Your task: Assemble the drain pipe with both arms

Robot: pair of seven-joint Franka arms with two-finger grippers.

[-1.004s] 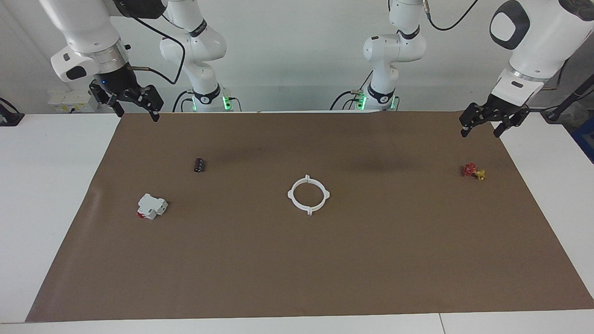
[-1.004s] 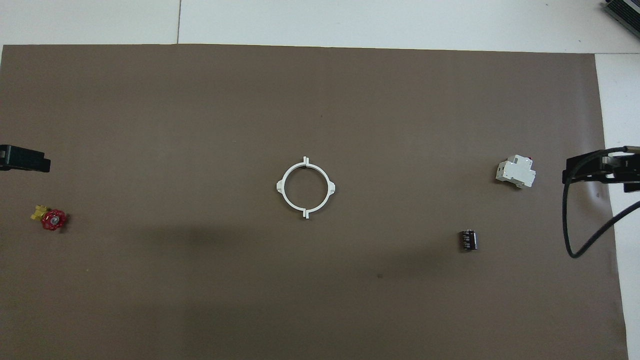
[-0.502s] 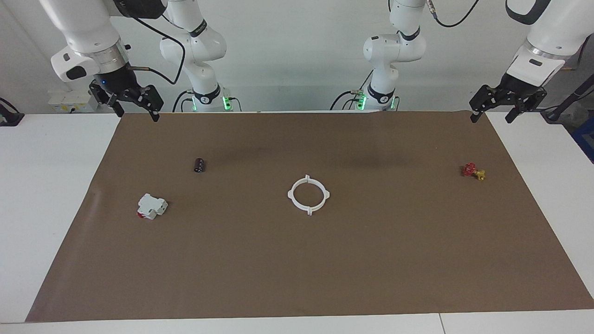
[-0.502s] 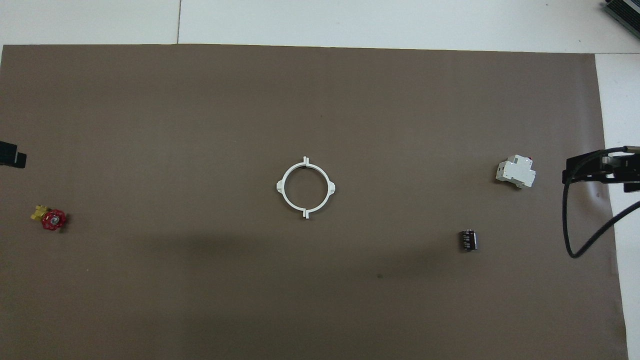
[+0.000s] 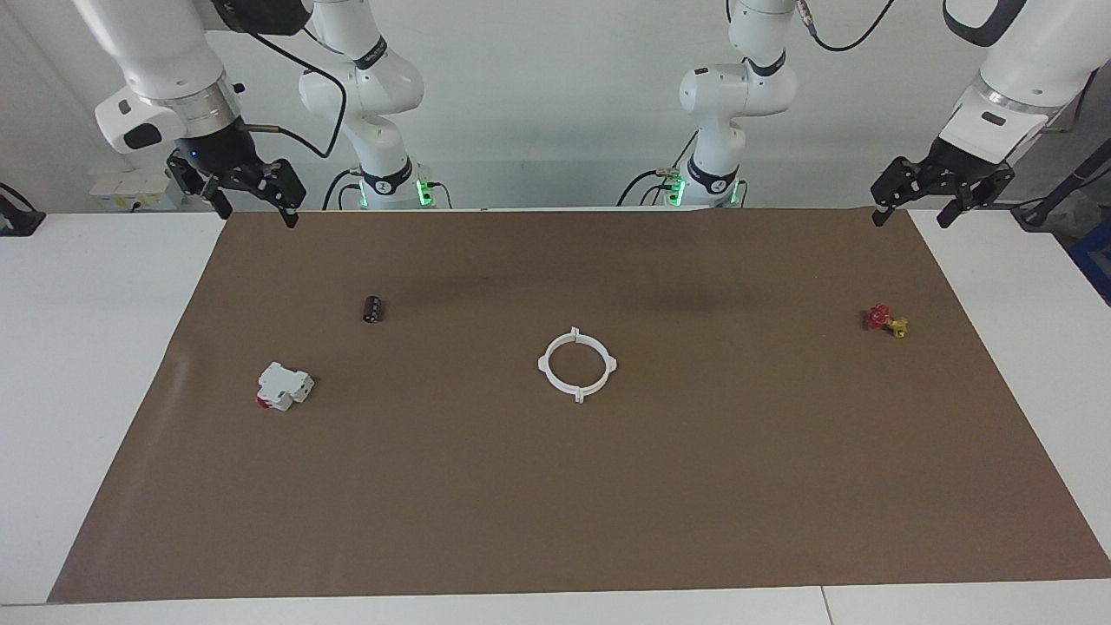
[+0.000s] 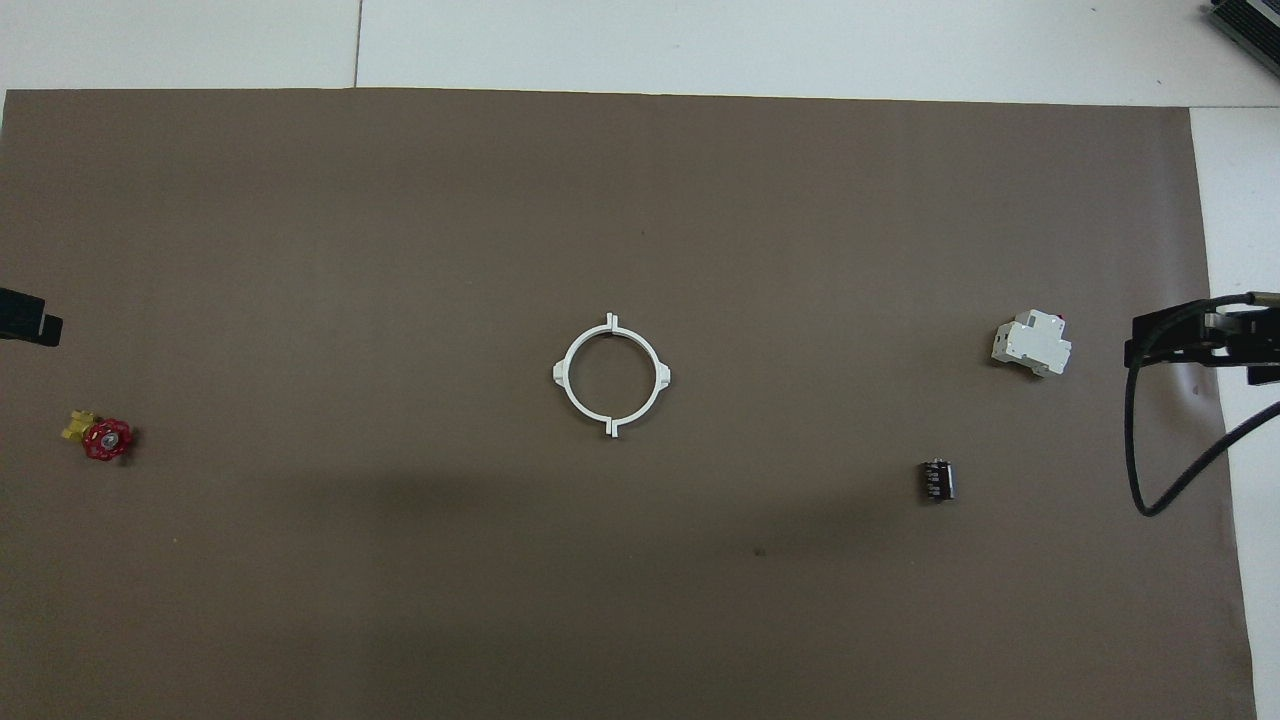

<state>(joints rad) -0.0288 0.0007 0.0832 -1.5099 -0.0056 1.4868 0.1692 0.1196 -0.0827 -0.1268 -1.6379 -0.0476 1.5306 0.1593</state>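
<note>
The drain pipe [image 5: 542, 364] lies flat in the middle of the brown mat as one white ring [image 6: 664, 375] with four small tabs, its two half arcs meeting at the tabs nearest to and farthest from the robots. Nothing touches it. My right gripper [image 5: 259, 213] hangs open and empty high over the middle of the mat's side at the right arm's end. My left gripper [image 5: 911, 217] hangs open and empty high by the middle of the mat's side at the left arm's end. Both are well away from the ring.
A white box with a red mark [image 5: 283, 386] and a small black cylinder [image 5: 373, 309] lie toward the right arm's end. A red and yellow valve piece [image 5: 885, 321] lies toward the left arm's end. The brown mat [image 5: 555, 503] covers most of the white table.
My left gripper has risen. The right arm and the ring have not moved.
</note>
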